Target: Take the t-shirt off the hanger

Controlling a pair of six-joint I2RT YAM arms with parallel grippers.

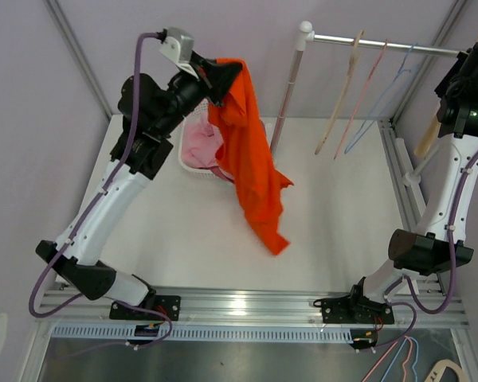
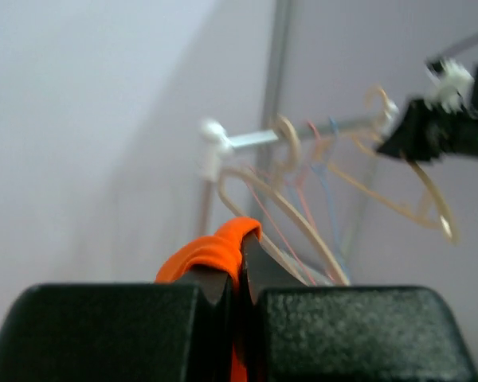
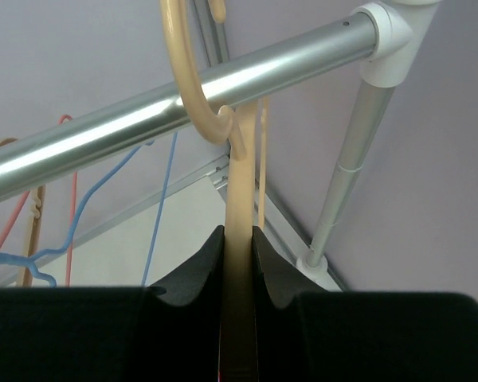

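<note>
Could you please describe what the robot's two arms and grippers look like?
Both the left arm and right arm have white links with black joints and bases. A purple cable runs along each. The left gripper and right gripper have blocky matte-black fingers tapering at the tips. A small green light glows near the right wrist.

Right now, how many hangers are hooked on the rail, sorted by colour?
Beige hangers: 2 (one in the right gripper)
Pink hangers: 1
Blue hangers: 1
Total: 4
</note>
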